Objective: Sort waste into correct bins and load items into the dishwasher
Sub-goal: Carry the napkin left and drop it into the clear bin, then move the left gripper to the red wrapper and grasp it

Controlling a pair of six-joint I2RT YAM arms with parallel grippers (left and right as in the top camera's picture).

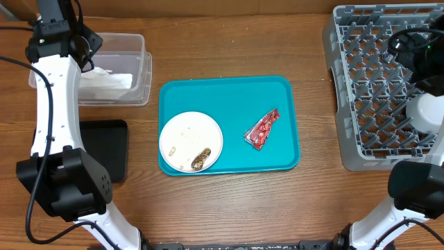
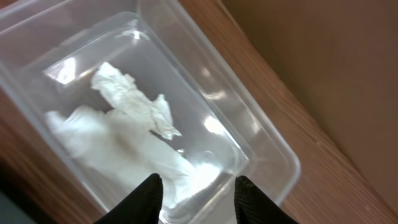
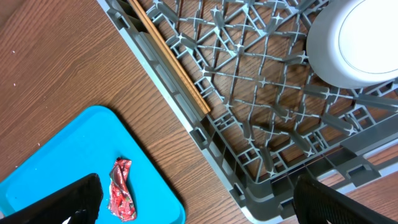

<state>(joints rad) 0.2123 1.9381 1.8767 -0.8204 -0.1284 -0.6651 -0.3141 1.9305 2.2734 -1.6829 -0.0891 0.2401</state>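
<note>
Crumpled white napkins (image 1: pixel 111 82) (image 2: pixel 134 106) lie in the clear tub (image 1: pixel 147 76) (image 2: pixel 261 143) at the back left. My left gripper (image 1: pixel 89 43) (image 2: pixel 198 180) hovers over the tub, open, nothing between its fingers. On the teal tray (image 1: pixel 229 90) sit a white plate (image 1: pixel 187 132) with rice grains and a brown lump (image 1: pixel 202 160), and a red wrapper (image 1: pixel 262 129) (image 3: pixel 121 190). The grey rack (image 1: pixel 374 90) (image 3: pixel 249 124) at the right holds a white bowl (image 1: pixel 427 111) (image 3: pixel 357 40) and chopsticks (image 3: pixel 171 59). My right gripper (image 1: pixel 416 45) (image 3: pixel 196 183) hangs wide open above the rack.
A shallow black tray (image 1: pixel 111 149) lies in front of the tub at the left, partly under my left arm. Bare wooden table runs between the teal tray and the rack.
</note>
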